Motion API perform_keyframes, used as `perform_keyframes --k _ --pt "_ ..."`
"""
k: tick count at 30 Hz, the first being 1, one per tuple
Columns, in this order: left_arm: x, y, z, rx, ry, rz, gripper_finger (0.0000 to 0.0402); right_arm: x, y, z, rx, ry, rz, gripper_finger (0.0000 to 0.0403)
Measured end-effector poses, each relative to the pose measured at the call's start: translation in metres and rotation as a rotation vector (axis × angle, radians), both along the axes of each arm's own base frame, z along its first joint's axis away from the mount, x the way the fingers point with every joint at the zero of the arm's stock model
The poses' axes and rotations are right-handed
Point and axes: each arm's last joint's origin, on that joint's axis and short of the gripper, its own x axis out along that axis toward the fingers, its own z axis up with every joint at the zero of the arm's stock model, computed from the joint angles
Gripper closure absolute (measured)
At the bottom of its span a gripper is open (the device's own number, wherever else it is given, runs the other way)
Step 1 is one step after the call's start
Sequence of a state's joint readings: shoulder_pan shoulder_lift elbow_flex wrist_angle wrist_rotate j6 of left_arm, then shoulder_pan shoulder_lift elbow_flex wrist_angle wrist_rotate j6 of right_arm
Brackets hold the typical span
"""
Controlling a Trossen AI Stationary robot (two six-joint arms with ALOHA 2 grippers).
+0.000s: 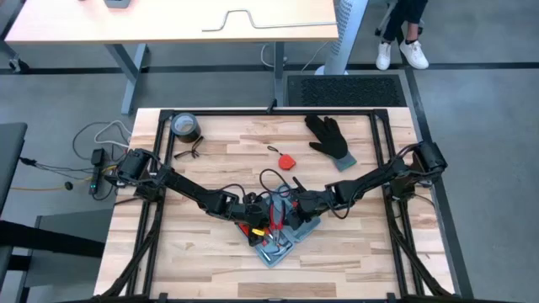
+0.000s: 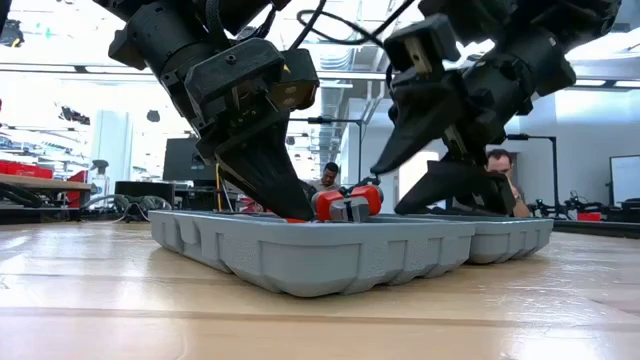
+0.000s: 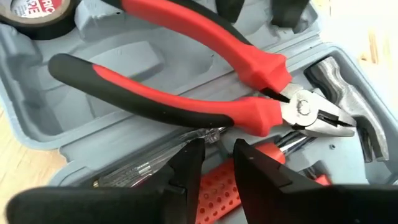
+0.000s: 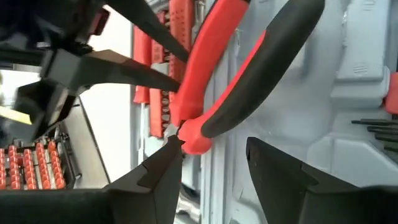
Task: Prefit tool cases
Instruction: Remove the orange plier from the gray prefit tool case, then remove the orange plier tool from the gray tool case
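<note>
The blue-grey tool case [image 1: 282,237] lies open on the wooden table near its middle, and its two trays [image 2: 330,255] rest flat on the wood. Red-and-black pliers [image 3: 186,99] lie across the moulded grey recesses, beside a red bit holder [image 3: 217,196] and a hammer head [image 3: 351,102]. My left gripper [image 3: 217,165] hangs open, its fingers pointing down over the bit holder, just short of the pliers' lower handle. My right gripper [image 4: 214,155] is open too, and stands near the pliers' head end [image 4: 186,138]. My right gripper has both fingertips over the grey tray beyond the upper handle, short of the pliers' head. The pliers lie flat in the case.
A black glove [image 1: 330,139] lies at the far right of the table, a dark tape roll [image 1: 185,126] at the far left, and a small red object [image 1: 288,160] between them. A second tape roll [image 3: 37,12] sits inside the case. People sit in the room beyond [image 2: 500,170].
</note>
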State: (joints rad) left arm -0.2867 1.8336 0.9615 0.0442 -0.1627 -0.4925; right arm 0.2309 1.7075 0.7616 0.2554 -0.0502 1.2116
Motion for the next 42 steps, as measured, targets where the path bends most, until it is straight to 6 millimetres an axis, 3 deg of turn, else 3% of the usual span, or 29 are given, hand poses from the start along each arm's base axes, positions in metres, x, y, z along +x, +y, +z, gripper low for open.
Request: perform_keyframes --k 7,17,21,27,33,42 --pt "0.002 0.001 0.001 -0.008 -0.026 0.005 0.0315 0.004 -0.010 -0.003 -0.002 -0.011 -0.030 0.0217" --pt "0.003 0.009 0.001 0.003 -0.018 0.022 0.0315 0.014 -0.006 -0.021 0.069 -0.046 -0.008 0.0218" --pt "0.004 0.010 0.001 0.009 -0.018 0.019 0.0315 0.018 -0.006 -0.018 0.063 -0.065 -0.002 0.0222" --pt "0.003 0.010 0.001 0.010 -0.018 0.020 0.0315 0.023 -0.010 -0.014 0.042 -0.087 -0.001 0.0262" --pt "0.002 0.010 0.000 0.009 -0.009 0.036 0.0315 0.025 -0.011 -0.010 0.038 -0.111 -0.017 0.0340" --pt "-0.004 0.002 0.003 0.027 0.020 0.043 0.0315 0.026 -0.011 -0.006 -0.004 -0.142 -0.021 0.0341"
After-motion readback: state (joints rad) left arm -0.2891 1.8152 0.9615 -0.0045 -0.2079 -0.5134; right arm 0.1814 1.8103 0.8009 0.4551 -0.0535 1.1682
